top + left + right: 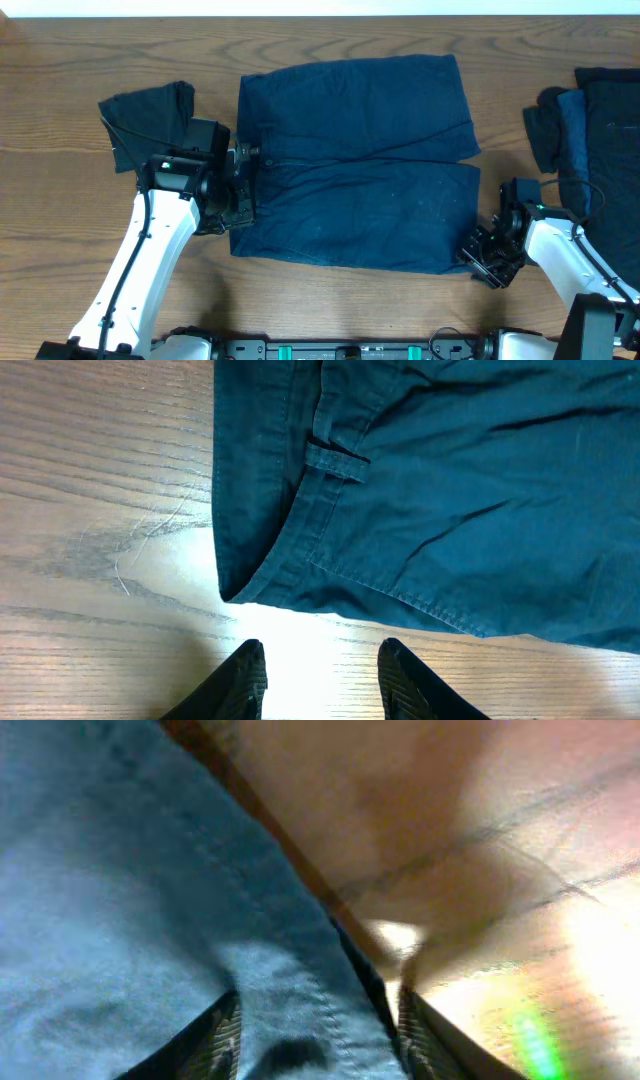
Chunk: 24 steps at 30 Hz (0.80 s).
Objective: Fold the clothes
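Observation:
Navy shorts (pixel 360 165) lie flat in the middle of the table, unfolded, one of the clothes. In the left wrist view their waistband (pixel 300 490) with a belt loop runs down to a corner just ahead of my left gripper (pixel 320 670), which is open over bare wood. From overhead, the left gripper (pixel 240 200) sits at the shorts' left edge. My right gripper (pixel 478 258) is at the shorts' lower right corner. In the right wrist view the stitched hem (pixel 300 1010) lies between the spread fingers of the right gripper (pixel 318 1020).
A rumpled dark garment (pixel 150 120) lies at the back left beside the left arm. A heap of dark clothes (pixel 600 130) fills the right edge of the table. Bare wood (pixel 300 300) shows along the front.

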Tool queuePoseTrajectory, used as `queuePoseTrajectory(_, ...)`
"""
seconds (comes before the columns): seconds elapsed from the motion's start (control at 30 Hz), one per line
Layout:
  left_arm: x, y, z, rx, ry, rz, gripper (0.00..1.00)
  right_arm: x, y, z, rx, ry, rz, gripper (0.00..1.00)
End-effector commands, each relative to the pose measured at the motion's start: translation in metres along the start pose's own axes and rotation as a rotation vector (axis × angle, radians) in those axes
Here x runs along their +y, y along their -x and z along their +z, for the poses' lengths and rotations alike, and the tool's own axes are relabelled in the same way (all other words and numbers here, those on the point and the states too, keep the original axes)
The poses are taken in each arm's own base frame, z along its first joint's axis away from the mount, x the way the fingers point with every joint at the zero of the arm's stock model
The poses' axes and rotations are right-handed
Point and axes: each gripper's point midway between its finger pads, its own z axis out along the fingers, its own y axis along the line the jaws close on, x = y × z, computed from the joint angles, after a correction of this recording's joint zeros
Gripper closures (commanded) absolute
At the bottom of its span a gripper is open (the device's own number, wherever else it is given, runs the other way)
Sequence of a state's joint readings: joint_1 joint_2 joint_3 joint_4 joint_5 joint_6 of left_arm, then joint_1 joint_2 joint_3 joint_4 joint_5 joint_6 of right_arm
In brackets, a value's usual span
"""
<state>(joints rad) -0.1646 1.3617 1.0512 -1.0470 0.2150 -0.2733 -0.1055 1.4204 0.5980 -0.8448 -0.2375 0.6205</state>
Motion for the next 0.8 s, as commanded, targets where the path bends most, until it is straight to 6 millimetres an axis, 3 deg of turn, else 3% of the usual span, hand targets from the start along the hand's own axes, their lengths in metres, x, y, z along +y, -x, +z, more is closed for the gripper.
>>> queuePoseTrajectory(0.0,0.0014,-0.0053,0.0045,0.024,-0.001,-0.006,0.61,0.0002,0.0020,0.0021,-0.004,0.006,0.015,0.49)
queuePoseTrajectory(0.27,0.0014,-0.0053,0.0045,0.024,-0.001,-0.006,0.61,0.0014,0.0035,0.0021,-0.010,0.011,0.032,0.51)
queuePoseTrajectory(0.47,0.0014,-0.0053,0.0045,0.024,-0.001,-0.006,0.61,0.0019,0.0043,0.0021,-0.013,0.013,0.031,0.88)
queuePoseTrajectory(0.67,0.0014,-0.0053,0.0045,0.024,-0.001,-0.006,0.61,0.0018,0.0041,0.0021,-0.012,0.012,0.030,0.99)
queuePoseTrajectory(0.77,0.0014,-0.0053,0.0045,0.024,-0.001,-0.006,0.61,0.0019,0.0041,0.0021,-0.012,0.013,0.030,0.99)
